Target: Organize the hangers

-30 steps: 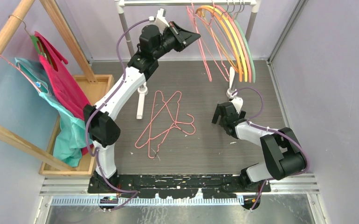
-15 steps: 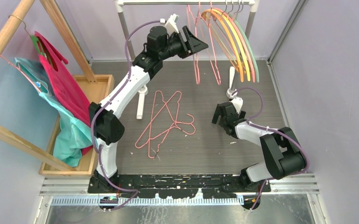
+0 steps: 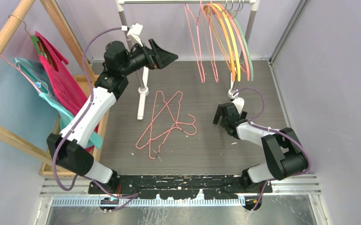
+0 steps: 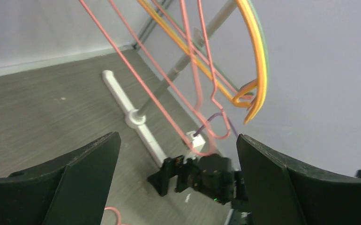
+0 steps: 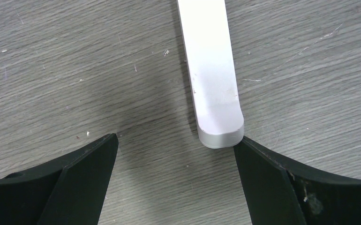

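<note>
The left gripper (image 3: 168, 56) is held spread and empty, with hung hangers (image 3: 225, 37) ahead of it (pink wire ones (image 3: 165, 123) lie below). The right gripper (image 3: 221, 115) is spread likewise, a white rack foot (image 5: 211, 70) just ahead.

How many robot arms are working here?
2. The left arm reaches up toward the clothes rail; the right arm rests low over the table. None looks hidden.
</note>
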Controlling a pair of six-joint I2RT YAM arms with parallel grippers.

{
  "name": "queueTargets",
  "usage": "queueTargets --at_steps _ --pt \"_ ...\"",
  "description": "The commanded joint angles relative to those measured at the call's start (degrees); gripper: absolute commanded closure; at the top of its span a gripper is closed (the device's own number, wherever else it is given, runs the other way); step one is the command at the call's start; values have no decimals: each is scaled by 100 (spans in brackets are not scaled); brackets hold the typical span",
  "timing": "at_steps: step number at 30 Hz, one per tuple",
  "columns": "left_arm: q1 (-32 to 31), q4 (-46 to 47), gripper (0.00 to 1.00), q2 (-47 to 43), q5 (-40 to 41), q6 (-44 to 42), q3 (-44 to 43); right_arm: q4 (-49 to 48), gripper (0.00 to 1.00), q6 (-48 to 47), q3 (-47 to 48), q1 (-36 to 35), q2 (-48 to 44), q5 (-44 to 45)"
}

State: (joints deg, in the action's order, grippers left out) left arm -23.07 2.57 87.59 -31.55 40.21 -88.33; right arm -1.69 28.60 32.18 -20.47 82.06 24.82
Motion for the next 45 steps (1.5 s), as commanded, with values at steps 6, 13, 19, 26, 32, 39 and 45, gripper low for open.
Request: queueTargets --at_steps 6,13,19,26,32,39,45 --pt "-523 -1354 12 -870 1815 -2309 1603 -271 0 0 168 9 80 -112" --pt "-1424 -1364 32 -725 2604 -2900 2704 -268 0 4 164 11 88 -96" --pt "-1758 -853 38 -462 2546 -2967 3473 -257 0 1 177 14 82 -115" --pt "-2136 -484 45 17 3111 -3079 3848 -270 0 12 179 11 108 -167" --pt "-2157 -119 45 383 3544 -3185 3858 -268 0 -12 176 15 97 -182" --pt "-2153 -122 47 653 3729 -3154 3960 -287 0 -17 171 10 149 -176" --pt "-2152 -142 52 521 3666 -3014 4178 -288 0 -8 174 8 182 -172"
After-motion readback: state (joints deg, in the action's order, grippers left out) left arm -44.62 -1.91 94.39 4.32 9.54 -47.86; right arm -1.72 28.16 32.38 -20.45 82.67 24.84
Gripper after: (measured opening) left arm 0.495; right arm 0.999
